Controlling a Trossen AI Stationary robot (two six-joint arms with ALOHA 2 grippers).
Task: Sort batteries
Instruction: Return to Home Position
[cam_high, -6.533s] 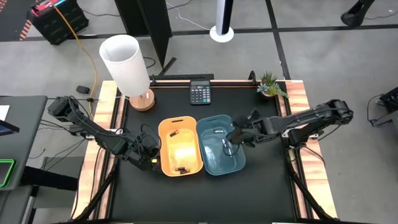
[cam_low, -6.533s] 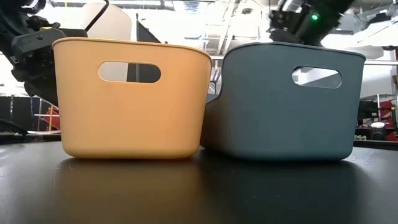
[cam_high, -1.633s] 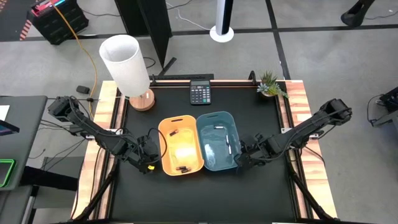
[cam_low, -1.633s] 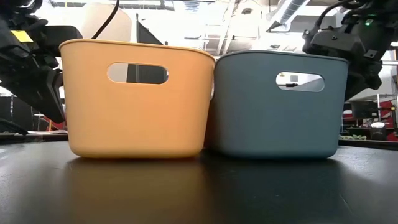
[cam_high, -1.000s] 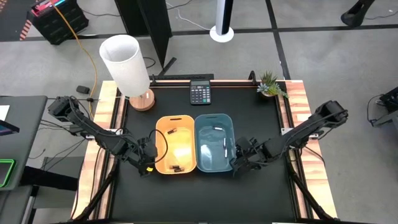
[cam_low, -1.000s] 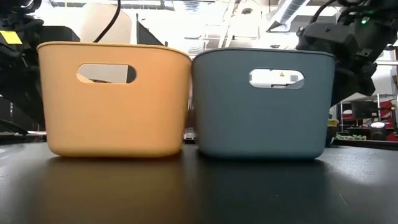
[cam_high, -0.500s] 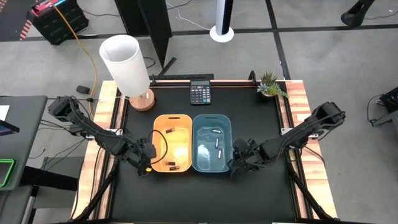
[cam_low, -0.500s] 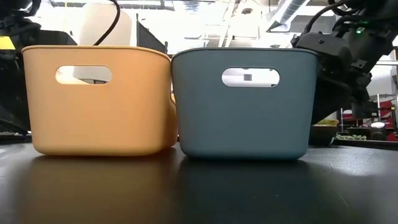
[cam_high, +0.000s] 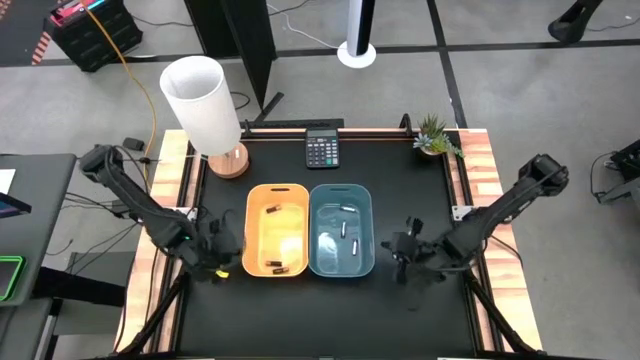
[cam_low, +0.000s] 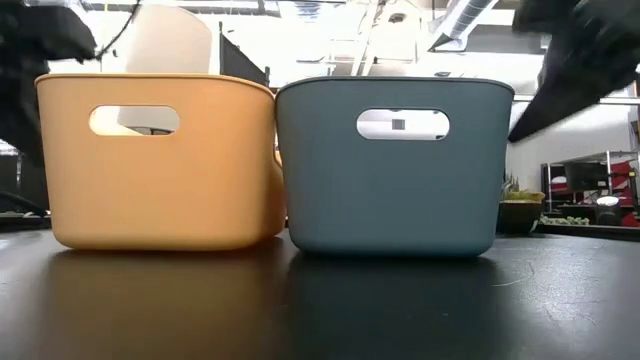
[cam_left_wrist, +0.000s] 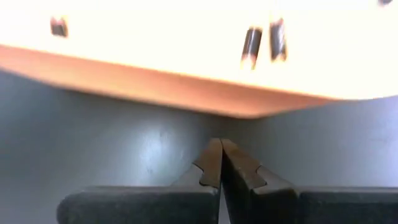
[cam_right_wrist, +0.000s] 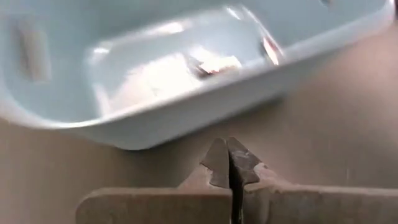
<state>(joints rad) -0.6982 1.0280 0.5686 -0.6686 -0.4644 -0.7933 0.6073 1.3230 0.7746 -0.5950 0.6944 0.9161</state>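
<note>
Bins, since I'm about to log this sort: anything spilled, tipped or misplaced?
Nothing stands out. The yellow bin and blue bin stand upright side by side, dark batteries in the yellow, pale batteries in the blue, none visible on the table.

The high view looks straight down on the whole table (cam_high: 330, 305). The low view sits at table-top height, close before the yellow bin (cam_low: 160, 200) and blue bin (cam_low: 390, 200), facing level into the room. The left wrist view looks past the left gripper (cam_left_wrist: 219, 146), near the yellow bin. The right wrist view looks past the right gripper (cam_right_wrist: 227, 144), near the blue bin. High and low views share both bins.
</note>
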